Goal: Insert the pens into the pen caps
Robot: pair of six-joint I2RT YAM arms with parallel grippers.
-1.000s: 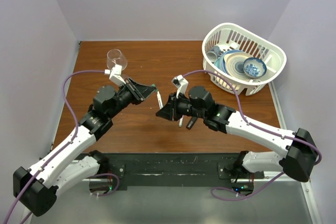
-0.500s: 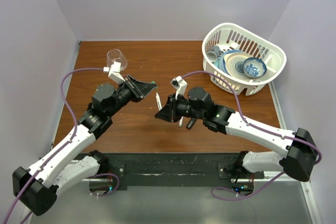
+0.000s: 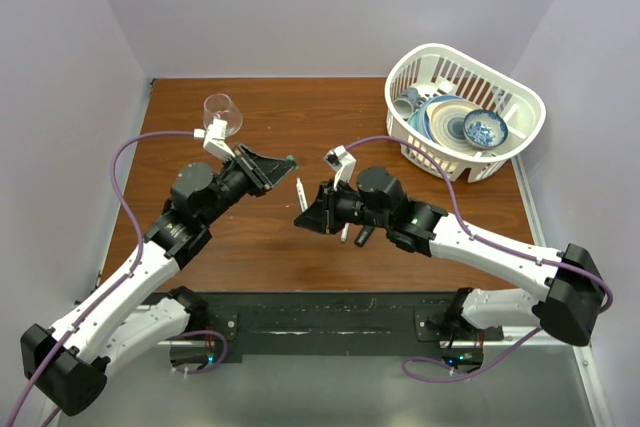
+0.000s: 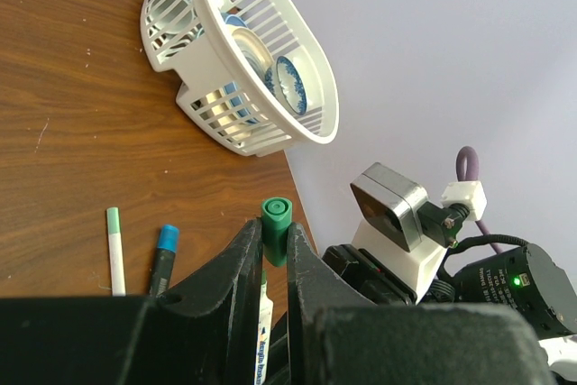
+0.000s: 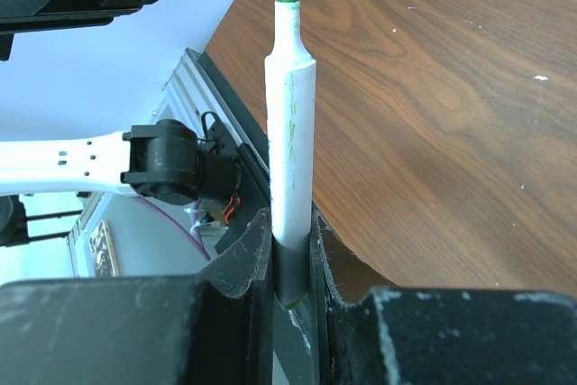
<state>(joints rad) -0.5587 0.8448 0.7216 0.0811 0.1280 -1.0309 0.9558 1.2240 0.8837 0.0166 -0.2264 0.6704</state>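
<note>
Clamping green cap (image 4: pixel 276 219), white pen (image 5: pixel 290 132), gap between

**Colours and patterns**

Desk (image 3: pixel 260 237) brown woodgrain. Held cap (image 4: pixel 276 219) green — held pen (image 5: pixel 290 123) white, green tip. Lying marker (image 4: pixel 162 257) black, blue-capped; lying pen (image 4: pixel 114 263) white, green-capped. Basket (image 4: pixel 209 67) white; bowl (image 3: pixel 486 129) blue-and-white patterned. Fingers (image 5: pixel 230 263) black — cable (image 4: pixel 466 164) purple.

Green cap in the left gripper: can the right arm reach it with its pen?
Probably yes. The right gripper holds the white pen pointing toward the green cap pinched by the left gripper, with only open air between them.
</note>
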